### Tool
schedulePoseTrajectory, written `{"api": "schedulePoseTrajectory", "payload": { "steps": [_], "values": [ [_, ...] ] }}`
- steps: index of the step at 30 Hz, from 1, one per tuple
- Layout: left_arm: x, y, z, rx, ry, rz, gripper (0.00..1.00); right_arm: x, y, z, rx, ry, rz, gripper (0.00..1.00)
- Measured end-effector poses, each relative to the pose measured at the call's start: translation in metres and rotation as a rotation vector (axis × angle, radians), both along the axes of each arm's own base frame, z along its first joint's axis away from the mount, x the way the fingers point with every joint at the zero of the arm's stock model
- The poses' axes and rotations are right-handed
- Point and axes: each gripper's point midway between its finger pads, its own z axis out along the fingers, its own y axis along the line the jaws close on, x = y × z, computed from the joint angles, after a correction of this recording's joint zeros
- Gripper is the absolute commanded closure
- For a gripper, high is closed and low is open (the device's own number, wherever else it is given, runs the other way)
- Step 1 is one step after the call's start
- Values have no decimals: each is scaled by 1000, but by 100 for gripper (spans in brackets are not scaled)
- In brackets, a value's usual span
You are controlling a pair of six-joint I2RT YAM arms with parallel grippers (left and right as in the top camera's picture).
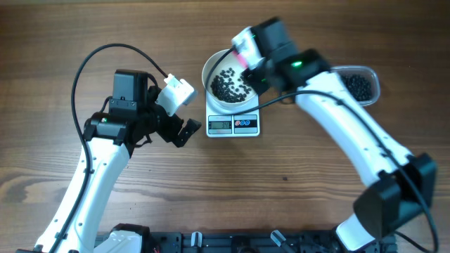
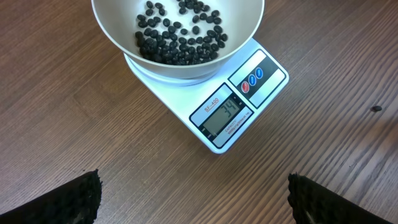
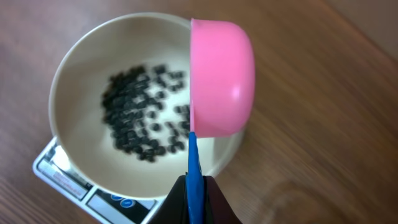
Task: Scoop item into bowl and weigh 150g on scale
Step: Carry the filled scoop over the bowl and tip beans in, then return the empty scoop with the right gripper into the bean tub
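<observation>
Scoop [image 3: 221, 78] tipped over bowl [image 3: 81, 155] to drop beans [image 3: 134, 118], right jaws clamped on its handle [image 3: 193, 155]. Left jaws apart, empty, facing scale [image 2: 239, 102], prob to watch readout [image 2: 229, 112]

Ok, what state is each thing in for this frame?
scale: switched on, display reads 34.
white bowl: upright on the scale, partly filled.
black beans: loose heap in the white bowl.
clear container: uncovered, more beans inside.
pink scoop: tipped on its side over the white bowl.
right fingers: shut on the pink scoop's blue handle.
left fingers: open, empty.
</observation>
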Motion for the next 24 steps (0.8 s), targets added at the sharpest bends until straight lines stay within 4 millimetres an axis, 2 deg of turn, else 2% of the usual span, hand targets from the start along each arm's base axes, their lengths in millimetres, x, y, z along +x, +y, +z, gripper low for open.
{"api": "schedulePoseTrajectory", "payload": {
  "steps": [3, 6, 9, 12, 17, 19, 24],
  "values": [
    [0, 0, 0, 0, 0, 0, 0, 5, -40, 25, 69, -9, -101, 96],
    [0, 0, 0, 0, 0, 0, 0, 1, -85, 47, 101, -17, -204, 96],
    [0, 0, 0, 0, 0, 0, 0, -9, -127, 57, 100, 2, -299, 96],
    [0, 0, 0, 0, 0, 0, 0, -23, -163, 49, 61, 68, -392, 96],
    [0, 0, 0, 0, 0, 0, 0, -39, -208, 36, -28, 142, -508, 96],
    [0, 0, 0, 0, 0, 0, 0, -43, -220, 28, -62, 176, -533, 96],
    [0, 0, 0, 0, 0, 0, 0, -50, -244, -7, -160, 309, -585, 96]
  ]
}}
